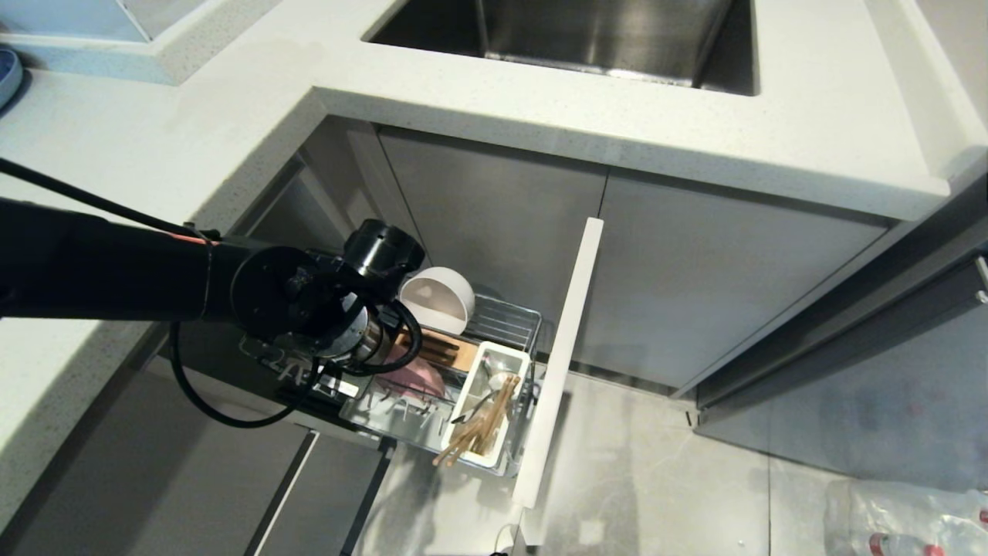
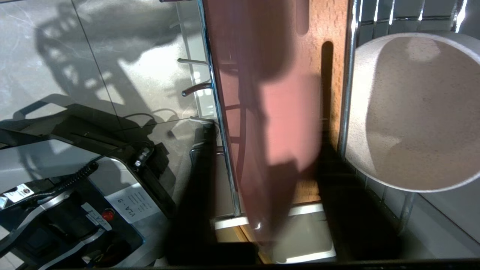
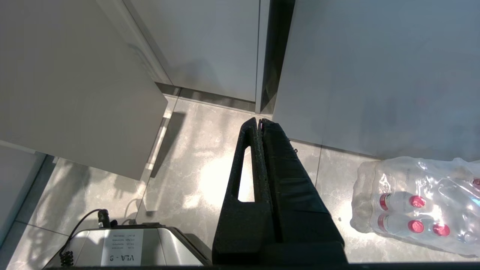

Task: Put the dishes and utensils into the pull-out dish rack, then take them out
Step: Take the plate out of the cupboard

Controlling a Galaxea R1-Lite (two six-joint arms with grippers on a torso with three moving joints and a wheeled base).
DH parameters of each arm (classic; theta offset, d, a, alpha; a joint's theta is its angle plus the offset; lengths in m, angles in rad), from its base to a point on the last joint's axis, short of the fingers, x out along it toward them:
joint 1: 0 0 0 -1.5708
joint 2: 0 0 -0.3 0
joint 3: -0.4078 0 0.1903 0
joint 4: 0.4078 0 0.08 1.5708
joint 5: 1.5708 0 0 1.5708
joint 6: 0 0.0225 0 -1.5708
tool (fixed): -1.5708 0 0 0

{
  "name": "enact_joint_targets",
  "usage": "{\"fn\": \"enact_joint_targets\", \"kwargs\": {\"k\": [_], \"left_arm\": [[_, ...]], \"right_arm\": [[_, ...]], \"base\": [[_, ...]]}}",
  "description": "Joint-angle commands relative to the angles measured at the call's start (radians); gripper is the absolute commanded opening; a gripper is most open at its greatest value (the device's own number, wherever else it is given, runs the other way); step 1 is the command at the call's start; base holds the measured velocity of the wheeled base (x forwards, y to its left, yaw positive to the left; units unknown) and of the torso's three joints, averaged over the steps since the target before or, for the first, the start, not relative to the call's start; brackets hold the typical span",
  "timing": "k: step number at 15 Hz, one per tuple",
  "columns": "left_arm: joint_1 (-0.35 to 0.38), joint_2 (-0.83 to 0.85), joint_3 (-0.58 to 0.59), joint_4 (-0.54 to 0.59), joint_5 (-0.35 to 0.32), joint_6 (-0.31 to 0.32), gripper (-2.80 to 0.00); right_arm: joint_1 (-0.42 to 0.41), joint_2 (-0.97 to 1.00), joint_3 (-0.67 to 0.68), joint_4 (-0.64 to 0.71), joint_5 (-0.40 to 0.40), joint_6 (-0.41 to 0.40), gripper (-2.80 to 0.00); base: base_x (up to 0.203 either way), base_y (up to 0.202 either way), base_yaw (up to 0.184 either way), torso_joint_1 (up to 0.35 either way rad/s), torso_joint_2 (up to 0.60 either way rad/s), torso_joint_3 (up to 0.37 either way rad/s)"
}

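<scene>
A pale speckled kitchen counter (image 1: 540, 85) with a steel sink (image 1: 571, 31) runs across the top of the head view, with grey cabinet fronts below it. From the cabinet under the counter's corner, the pull-out dish rack (image 1: 509, 316) stands drawn out over the tiled floor, its tall pale front panel (image 1: 559, 363) edge-on and running toward the camera.

The black left arm reaches in from the left, and the left gripper (image 1: 386, 363) is down among the rack's wires. In its wrist view the pale-pink plate (image 2: 277, 123) stands on edge between the two dark fingers (image 2: 352, 210), its rim lined up with the slots of the brown wooden insert (image 2: 330, 22), so its flat faces look sideways along the rack. The fingers flank the plate closely, but they are not yet clamped on it. Judging by the loaded rack, this looks like the plate being seated or taken out.

The white bowl (image 1: 437, 300) stands on its side at the rack's rear, opening facing the left arm. The chopsticks (image 1: 478, 432) lean in the white utensil caddy (image 1: 471, 401), long axis slanting, tips sticking out past its near end. Something dark and slim beside them may be the spoon.

The right gripper (image 3: 260, 125) hangs parked over the floor, fingers pressed together, near a wrapped pack of bottles (image 3: 416, 202)
</scene>
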Motion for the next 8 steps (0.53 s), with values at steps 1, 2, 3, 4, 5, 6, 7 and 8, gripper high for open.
{"fn": "enact_joint_targets", "kwargs": {"k": [1, 2, 3, 4, 5, 6, 7, 8], "left_arm": [[-0.001, -0.009, 0.000, 0.003, 0.003, -0.009, -2.80], [-0.001, -0.014, -0.003, 0.001, 0.004, -0.008, -2.80], [-0.002, -0.019, -0.004, 0.001, 0.004, -0.010, -2.80], [-0.003, -0.025, -0.003, 0.004, 0.003, -0.031, -2.80], [-0.005, -0.029, -0.001, 0.008, 0.005, -0.045, -2.80], [-0.005, -0.034, 0.002, 0.010, 0.008, -0.045, -2.80], [-0.008, -0.045, 0.000, 0.010, 0.012, -0.046, -2.80], [-0.011, -0.054, -0.003, 0.010, 0.014, -0.044, -2.80]], "right_arm": [[0.000, 0.001, 0.002, 0.000, 0.000, 0.000, -2.80], [0.001, 0.001, 0.002, 0.000, 0.000, 0.000, -2.80], [0.000, 0.001, 0.002, 0.000, 0.000, 0.000, -2.80], [0.000, 0.001, 0.002, 0.000, 0.000, 0.000, -2.80], [0.000, 0.001, 0.002, 0.000, 0.000, 0.000, -2.80], [0.000, 0.001, 0.002, 0.000, 0.000, 0.000, -2.80], [0.000, 0.001, 0.002, 0.000, 0.000, 0.000, -2.80], [0.000, 0.001, 0.002, 0.000, 0.000, 0.000, -2.80]], "base": [[0.000, 0.000, 0.000, 0.000, 0.00, 0.000], [0.000, 0.000, 0.000, 0.000, 0.00, 0.000], [0.000, 0.000, 0.000, 0.000, 0.00, 0.000], [0.000, 0.000, 0.000, 0.000, 0.00, 0.000], [0.000, 0.000, 0.000, 0.000, 0.00, 0.000], [0.000, 0.000, 0.000, 0.000, 0.00, 0.000], [0.000, 0.000, 0.000, 0.000, 0.00, 0.000], [0.000, 0.000, 0.000, 0.000, 0.00, 0.000]]}}
